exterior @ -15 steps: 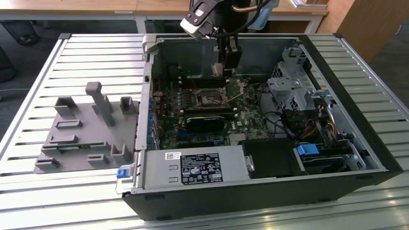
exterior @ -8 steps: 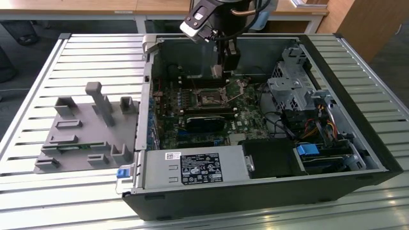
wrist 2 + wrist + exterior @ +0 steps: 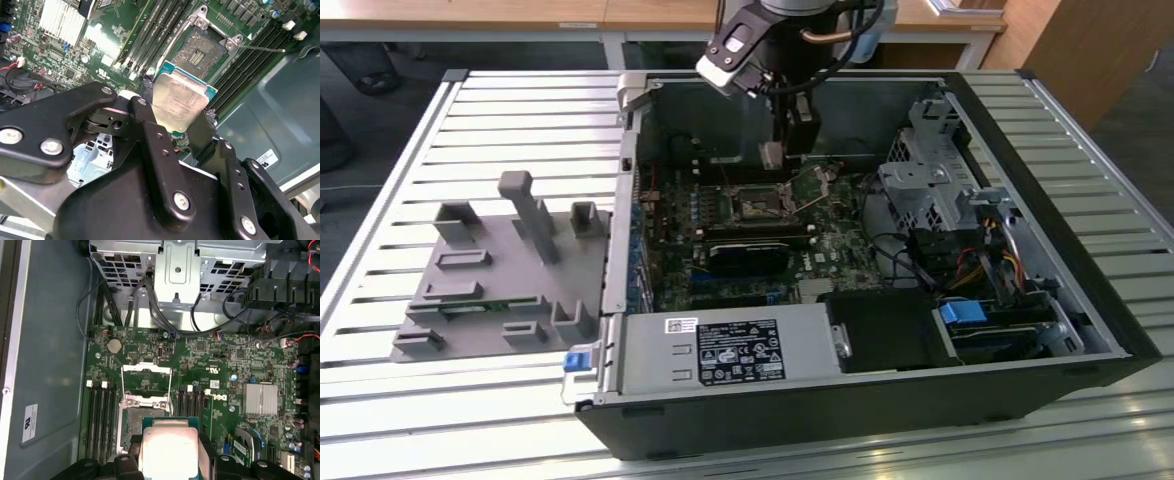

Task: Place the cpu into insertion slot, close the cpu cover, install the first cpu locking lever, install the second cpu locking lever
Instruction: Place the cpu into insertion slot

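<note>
In fingers [image 3: 152, 135], cpu [image 3: 179, 102] (near insertion slot [image 3: 202, 52])

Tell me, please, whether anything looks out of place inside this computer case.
Nothing stands out. The claw grips the chip by its edges near the bare socket, whose cover is flipped open; no damage shows.

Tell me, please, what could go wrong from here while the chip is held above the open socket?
1. The cpu, pinched at its edges by the gripper, appears offset from the insertion slot. Lowered unaligned, it might seat crooked and harm the contacts.
2. The cpu cover stands raised beside the slot, so the fingers could clip it going down.
</note>
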You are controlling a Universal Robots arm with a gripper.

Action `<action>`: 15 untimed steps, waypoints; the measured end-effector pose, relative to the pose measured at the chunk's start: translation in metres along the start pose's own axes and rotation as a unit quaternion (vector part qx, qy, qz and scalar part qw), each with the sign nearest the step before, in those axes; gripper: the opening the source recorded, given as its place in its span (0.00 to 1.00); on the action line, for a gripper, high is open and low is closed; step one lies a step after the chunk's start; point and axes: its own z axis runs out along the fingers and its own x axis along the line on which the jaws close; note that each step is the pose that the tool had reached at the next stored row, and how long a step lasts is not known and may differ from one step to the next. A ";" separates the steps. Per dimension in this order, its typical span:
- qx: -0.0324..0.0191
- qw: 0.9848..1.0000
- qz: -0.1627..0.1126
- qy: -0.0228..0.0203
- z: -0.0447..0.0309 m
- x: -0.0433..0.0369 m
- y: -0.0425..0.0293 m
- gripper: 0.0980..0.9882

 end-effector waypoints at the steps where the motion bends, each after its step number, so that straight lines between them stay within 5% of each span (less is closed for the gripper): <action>1: 0.000 1.000 0.000 -0.001 0.0013 0.0001 -0.0001 0.48; 15: 0.000 1.000 0.000 -0.003 0.0196 0.0065 -0.0039 0.48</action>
